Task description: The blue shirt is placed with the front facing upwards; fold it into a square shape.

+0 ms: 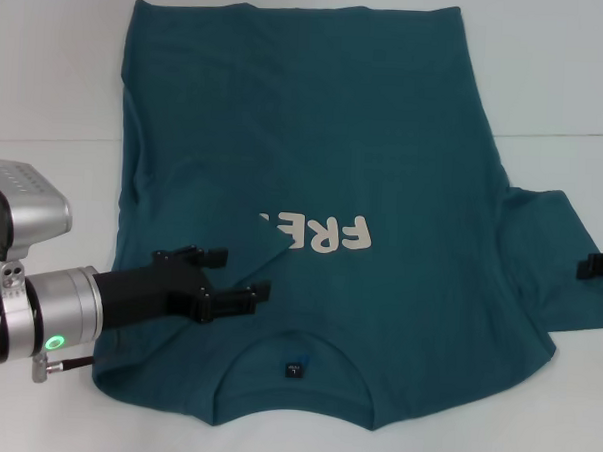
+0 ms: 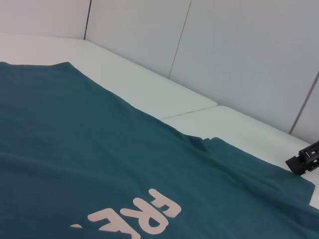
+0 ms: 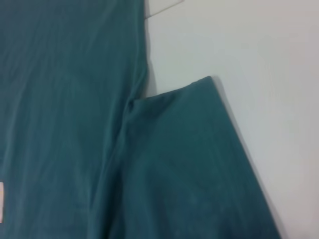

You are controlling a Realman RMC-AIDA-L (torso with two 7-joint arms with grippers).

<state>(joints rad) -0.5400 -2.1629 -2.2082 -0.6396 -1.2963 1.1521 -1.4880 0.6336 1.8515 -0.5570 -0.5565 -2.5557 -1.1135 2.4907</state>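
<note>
The blue shirt (image 1: 384, 170) lies print-up on the white table (image 1: 568, 78), left side folded over the lettering; the left gripper (image 1: 224, 278), fingers apart, hovers there, while the right gripper (image 1: 602, 265), state unclear, waits by the unfolded sleeve (image 1: 555, 257).

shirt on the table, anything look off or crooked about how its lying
One side is already folded in: on the robot's left, the blue shirt has a flap lying over the chest, hiding the end of the cream print. The left gripper hovers over that flap. The right sleeve lies flat, with the right gripper at its edge.
</note>
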